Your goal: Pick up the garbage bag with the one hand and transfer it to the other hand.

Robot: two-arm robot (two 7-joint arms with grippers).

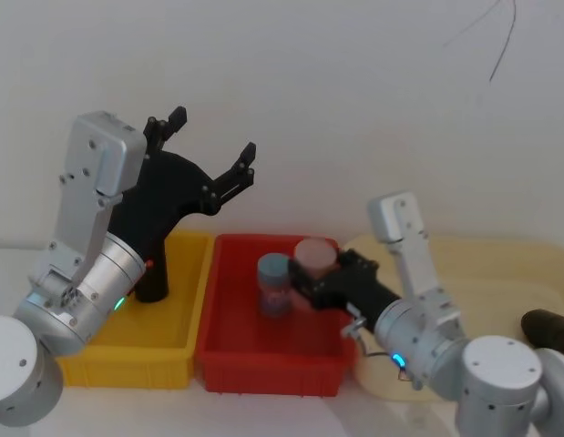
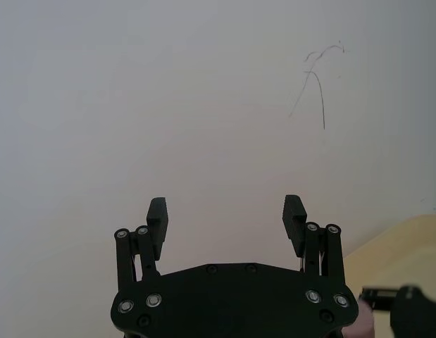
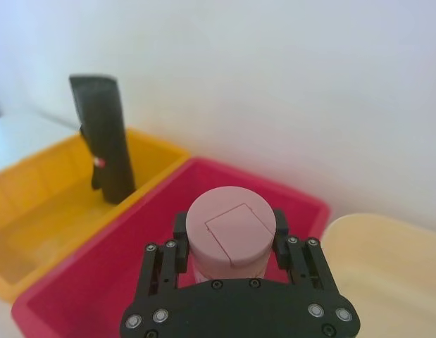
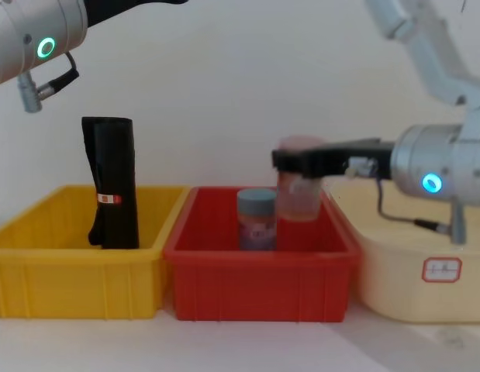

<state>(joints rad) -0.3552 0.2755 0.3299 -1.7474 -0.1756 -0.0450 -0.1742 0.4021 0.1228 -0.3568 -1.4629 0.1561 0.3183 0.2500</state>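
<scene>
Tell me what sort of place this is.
Probably a robot lab test bench: a yellow bin holding the garbage bag, a red bin with jars, a plain white wall, and two robot arms, the right claw gripping a pink-lidded jar.

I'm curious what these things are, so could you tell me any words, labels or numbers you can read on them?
Nothing here can be read.
Garbage bag, standing in the yellow bin: small red and white band, too small to read.
Cream tub: white sticker with faint marks, too blurred to read.
Blue-lidded jar: picture label, no legible text.
Pink-lidded jar: no text visible.
</scene>
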